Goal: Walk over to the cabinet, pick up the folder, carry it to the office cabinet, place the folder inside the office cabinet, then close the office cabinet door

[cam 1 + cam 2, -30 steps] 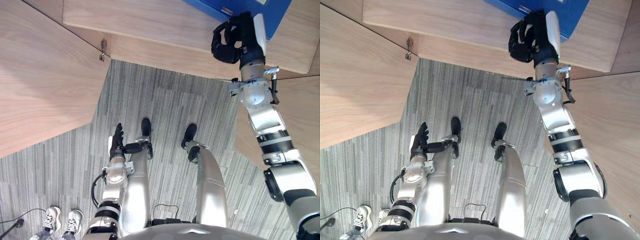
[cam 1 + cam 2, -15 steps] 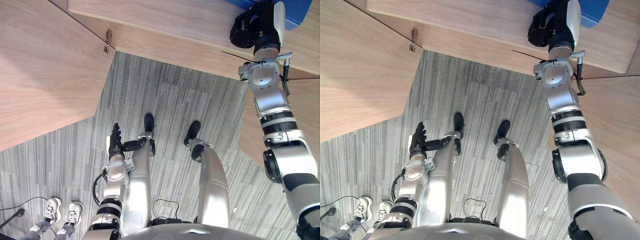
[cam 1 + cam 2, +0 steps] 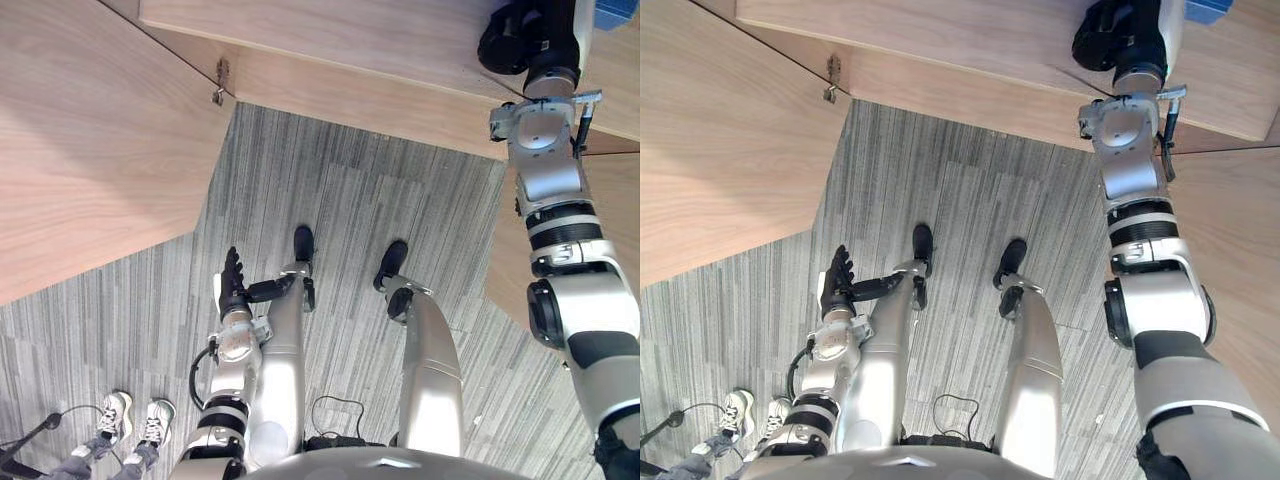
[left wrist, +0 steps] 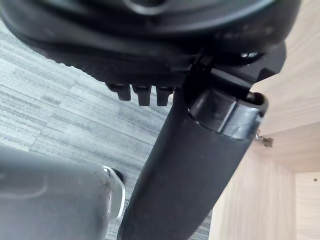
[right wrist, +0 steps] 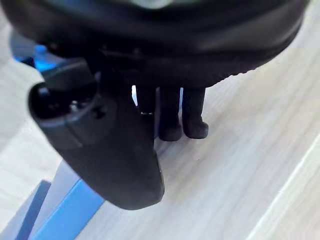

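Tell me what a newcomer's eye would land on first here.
The right robot hand stands out first, stretched to the top right over the light wooden cabinet, right beside the corner of a blue folder. Next comes the left robot hand, hanging open at the robot's side above the grey striped carpet. A person's white shoes stand at the lower left.

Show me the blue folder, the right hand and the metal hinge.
blue folder (image 3: 618,10): left eye view, its visible corner.
right hand (image 3: 522,40): left eye view, its dark bulk.
metal hinge (image 3: 220,82): left eye view, middle of the bracket.
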Controlling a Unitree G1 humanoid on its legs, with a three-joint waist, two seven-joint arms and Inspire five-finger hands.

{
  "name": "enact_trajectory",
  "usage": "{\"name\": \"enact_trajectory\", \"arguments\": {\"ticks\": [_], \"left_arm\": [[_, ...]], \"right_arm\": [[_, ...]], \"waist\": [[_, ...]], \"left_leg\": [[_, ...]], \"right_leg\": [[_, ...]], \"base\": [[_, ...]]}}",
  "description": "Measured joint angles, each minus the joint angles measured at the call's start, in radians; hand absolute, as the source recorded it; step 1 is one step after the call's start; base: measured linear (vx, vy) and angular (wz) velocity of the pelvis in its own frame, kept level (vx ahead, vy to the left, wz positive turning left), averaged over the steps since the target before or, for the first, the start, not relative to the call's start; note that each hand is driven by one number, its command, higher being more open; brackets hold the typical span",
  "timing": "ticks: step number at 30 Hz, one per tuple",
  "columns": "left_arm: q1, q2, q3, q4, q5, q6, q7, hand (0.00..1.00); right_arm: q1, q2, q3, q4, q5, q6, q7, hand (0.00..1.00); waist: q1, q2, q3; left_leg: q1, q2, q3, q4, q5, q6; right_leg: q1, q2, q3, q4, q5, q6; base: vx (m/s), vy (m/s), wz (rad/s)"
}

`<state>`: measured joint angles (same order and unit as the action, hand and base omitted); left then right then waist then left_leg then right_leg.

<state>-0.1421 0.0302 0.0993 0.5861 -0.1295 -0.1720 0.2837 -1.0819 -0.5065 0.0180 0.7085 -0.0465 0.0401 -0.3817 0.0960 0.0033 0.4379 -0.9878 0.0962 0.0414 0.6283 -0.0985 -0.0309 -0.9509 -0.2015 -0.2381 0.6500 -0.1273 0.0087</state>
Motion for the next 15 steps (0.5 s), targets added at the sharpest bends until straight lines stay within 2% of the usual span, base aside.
{"name": "enact_trajectory", "arguments": {"ticks": [4, 7, 10, 12, 15], "left_arm": [[0.001, -0.009, 0.001, 0.005, -0.017, 0.008, -0.008, 1.0], [0.003, -0.019, 0.001, 0.008, -0.016, 0.015, -0.016, 1.0], [0.004, -0.021, 0.001, 0.018, -0.015, 0.037, -0.045, 1.0], [0.014, -0.02, 0.001, 0.03, -0.013, 0.046, -0.058, 1.0], [0.038, -0.02, 0.001, 0.031, 0.012, 0.052, -0.076, 1.0]], "right_arm": [[0.047, 0.006, -0.084, -0.029, 0.103, -0.002, -0.018, 0.0], [0.201, 0.048, -0.128, -0.199, 0.192, -0.046, -0.028, 0.0], [0.411, 0.143, -0.135, -0.34, 0.276, -0.102, -0.011, 0.0], [0.589, 0.237, -0.121, -0.399, 0.322, -0.111, 0.025, 0.0], [0.763, 0.333, -0.104, -0.456, 0.326, -0.112, 0.068, 0.0]], "waist": [[-0.008, 0.0, 0.0], [-0.022, 0.001, 0.0], [-0.031, 0.0, 0.0], [-0.041, -0.001, -0.002], [-0.048, -0.002, -0.005]], "left_leg": [[0.043, 0.003, 0.007, 0.004, -0.003, 0.004], [0.086, 0.011, 0.011, 0.013, -0.021, 0.01], [0.163, 0.017, 0.03, 0.011, -0.038, 0.013], [0.252, 0.019, 0.04, -0.017, -0.042, 0.012], [0.343, 0.021, 0.051, -0.055, -0.043, 0.011]], "right_leg": [[0.046, 0.0, 0.0, -0.003, -0.001, 0.001], [0.095, 0.007, 0.002, -0.006, -0.004, 0.002], [0.163, 0.014, 0.019, -0.012, -0.008, 0.007], [0.247, 0.019, 0.023, -0.04, -0.009, 0.009], [0.331, 0.025, 0.025, -0.076, -0.009, 0.01]], "base": [[0.0, 0.0, 0.0], [-0.04, 0.008, -0.09], [-0.02, -0.001, -0.16], [0.03, -0.029, -0.1], [0.06, -0.036, -0.09]]}}
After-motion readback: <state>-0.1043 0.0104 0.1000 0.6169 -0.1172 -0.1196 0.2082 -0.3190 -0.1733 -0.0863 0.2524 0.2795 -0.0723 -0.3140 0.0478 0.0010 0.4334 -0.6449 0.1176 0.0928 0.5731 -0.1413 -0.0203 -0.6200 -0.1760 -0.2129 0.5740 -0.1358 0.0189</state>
